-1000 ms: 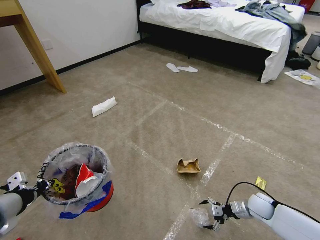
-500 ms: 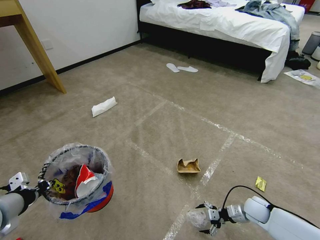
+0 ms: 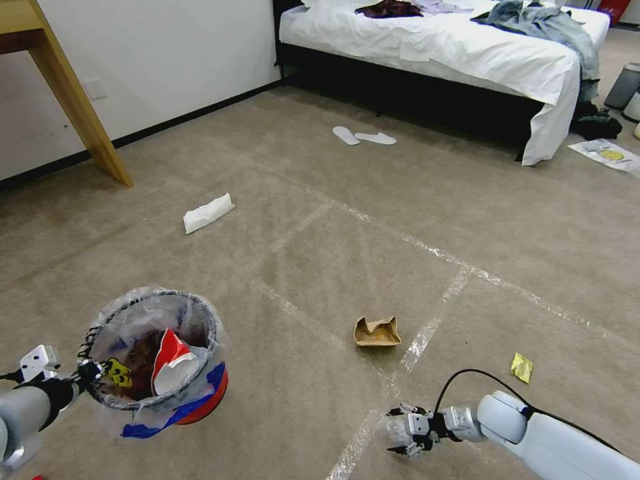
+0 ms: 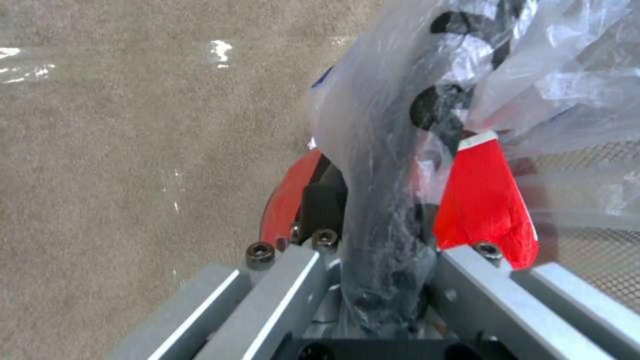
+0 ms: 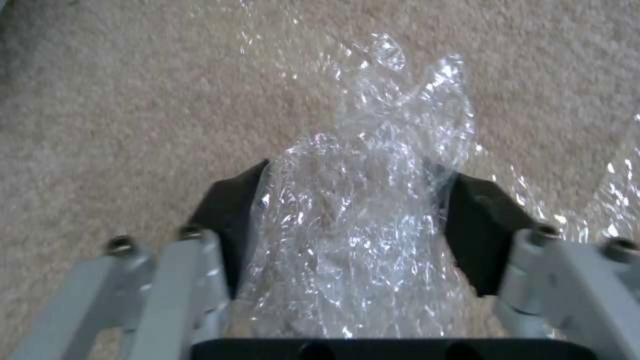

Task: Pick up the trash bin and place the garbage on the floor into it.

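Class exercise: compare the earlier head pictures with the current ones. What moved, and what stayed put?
The right gripper has slid toward the robot's left, over the crumpled clear plastic, which now sits between its open fingers, not yet gripped. The left gripper still holds the trash bin by its rim. Cardboard tray and tissue unmoved.

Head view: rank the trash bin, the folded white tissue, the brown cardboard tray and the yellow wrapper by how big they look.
1. Trash bin, though it sits nearest the camera.
2. White tissue and cardboard tray: too alike to rank, and the tissue lies farther off.
3. Yellow wrapper.
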Robot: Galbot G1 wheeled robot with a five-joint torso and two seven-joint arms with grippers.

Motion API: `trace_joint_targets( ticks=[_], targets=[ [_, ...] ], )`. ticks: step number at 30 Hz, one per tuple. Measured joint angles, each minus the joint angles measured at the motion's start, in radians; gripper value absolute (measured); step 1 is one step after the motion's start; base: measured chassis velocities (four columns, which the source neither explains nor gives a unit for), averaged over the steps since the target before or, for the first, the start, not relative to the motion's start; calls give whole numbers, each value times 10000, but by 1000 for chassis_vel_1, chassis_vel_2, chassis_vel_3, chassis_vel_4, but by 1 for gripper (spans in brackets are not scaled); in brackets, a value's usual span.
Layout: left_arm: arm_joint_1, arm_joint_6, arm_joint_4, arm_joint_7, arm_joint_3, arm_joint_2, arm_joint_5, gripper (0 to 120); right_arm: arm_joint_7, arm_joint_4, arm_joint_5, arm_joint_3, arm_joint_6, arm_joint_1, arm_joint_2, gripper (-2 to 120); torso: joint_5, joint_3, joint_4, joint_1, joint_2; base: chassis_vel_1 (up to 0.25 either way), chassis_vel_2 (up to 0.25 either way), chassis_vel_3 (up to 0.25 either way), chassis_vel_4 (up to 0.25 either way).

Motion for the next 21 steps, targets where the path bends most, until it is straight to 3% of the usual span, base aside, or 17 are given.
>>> trace_joint_targets(
  ticks=[3,12,16,18,19,21],
  targets=[
    [-15,-12,2,2,22,7,17,1,2,17,0,26,3,-23,-48,52,-1,0,-1,0,0,0,0,0,0],
    [-21,-55,15,18,23,99,32,1,80,68,151,235,10,-130,-105,12,0,0,0,0,0,0,0,0,0],
    [-23,-60,6,19,44,116,31,1,148,144,494,530,57,-215,-97,2,0,0,-1,0,0,0,0,0,0],
    [-21,-63,-34,19,76,128,14,1,228,418,1717,1138,228,-248,-9,0,-1,0,-3,0,0,0,0,0,0],
    [-21,-63,-34,19,76,128,14,1,228,418,1717,1138,228,-248,-9,0,-1,0,-3,0,0,0,0,0,0],
    [-35,-65,-69,19,134,149,3,1,390,774,3457,1881,430,-69,291,0,1,1,-3,0,0,0,0,0,0]
  ],
)
